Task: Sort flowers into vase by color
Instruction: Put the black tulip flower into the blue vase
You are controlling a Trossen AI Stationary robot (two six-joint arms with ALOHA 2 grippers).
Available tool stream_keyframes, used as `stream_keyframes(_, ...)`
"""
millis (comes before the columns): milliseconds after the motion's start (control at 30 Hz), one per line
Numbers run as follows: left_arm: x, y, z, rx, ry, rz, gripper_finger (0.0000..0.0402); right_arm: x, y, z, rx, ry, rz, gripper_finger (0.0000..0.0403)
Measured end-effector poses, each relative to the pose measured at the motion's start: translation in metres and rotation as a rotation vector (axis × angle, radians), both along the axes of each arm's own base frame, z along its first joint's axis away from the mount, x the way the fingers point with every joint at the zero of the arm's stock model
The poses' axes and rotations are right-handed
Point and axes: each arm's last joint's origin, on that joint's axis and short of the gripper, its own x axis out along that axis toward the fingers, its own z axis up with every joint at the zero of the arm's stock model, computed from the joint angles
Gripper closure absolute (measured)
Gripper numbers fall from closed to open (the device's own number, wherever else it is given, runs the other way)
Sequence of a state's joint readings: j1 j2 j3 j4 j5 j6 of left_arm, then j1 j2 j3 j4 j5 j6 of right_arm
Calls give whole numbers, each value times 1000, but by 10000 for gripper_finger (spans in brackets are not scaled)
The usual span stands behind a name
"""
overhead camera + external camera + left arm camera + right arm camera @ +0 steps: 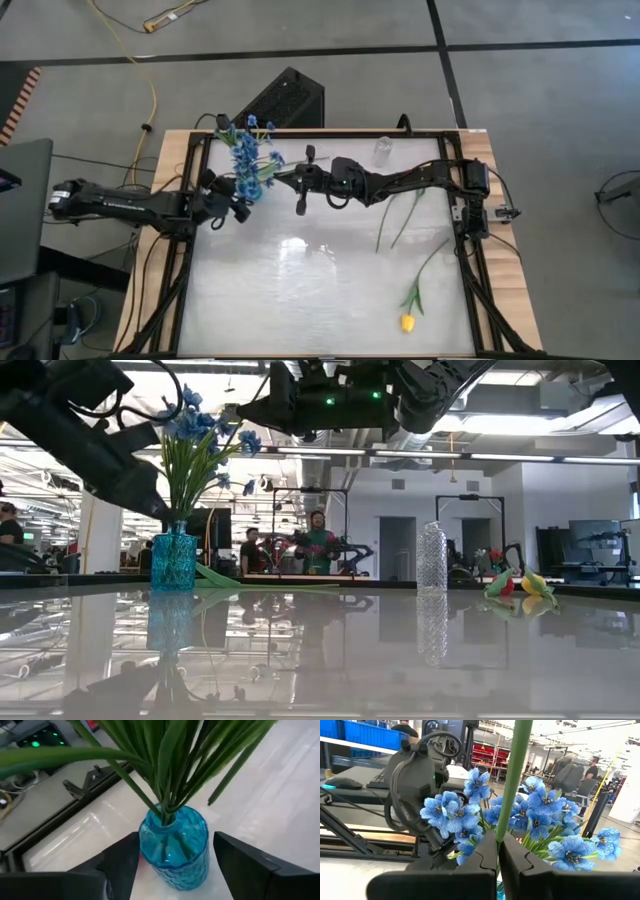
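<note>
A blue glass vase [174, 851] stands near the table's far left, holding blue small-blossom sprays [250, 160] on green stems. My left gripper [175, 857] is open above the table with one finger on each side of the vase [174, 560]. My right gripper [498, 845], raised above the table beside the bouquet [300, 185], is shut on a thin green stem [512, 775]. That stem's head is out of the right wrist view. A yellow tulip [408, 322] lies near the right front, and more stems [400, 215] lie right of centre. My left gripper: one finger [122, 865] stands right against the vase wall [145, 845]; whether it touches I cannot tell. The other finger is apart from the glass. My right gripper pinches the green stem [499, 832] between its two fingers, which reach in from the table's right. The stem crosses the fingers and is lifted clear of the table.
A clear glass vase [383, 150] stands at the far edge right of centre, also in the low view [431, 558]. Red and yellow tulips [520, 585] lie at the right. A green leaf [230, 576] lies beside the blue vase. People are in the room behind.
</note>
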State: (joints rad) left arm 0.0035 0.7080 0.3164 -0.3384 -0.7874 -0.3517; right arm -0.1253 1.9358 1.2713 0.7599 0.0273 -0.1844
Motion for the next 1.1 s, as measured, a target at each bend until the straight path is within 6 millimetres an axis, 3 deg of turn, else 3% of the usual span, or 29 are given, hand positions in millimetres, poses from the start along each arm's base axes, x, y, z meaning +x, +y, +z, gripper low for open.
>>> stream_keyframes(233,-5,8,-2,-20,-73,-67,154,0,1,0,0,-2,2,374)
stream_keyframes(767,-14,23,-43,60,-231,-79,154,1,5,0,-12,-2,14,372)
stream_keyframes(1100,-12,25,-34,114,-303,-102,158,0,3,1,-9,-7,10,373)
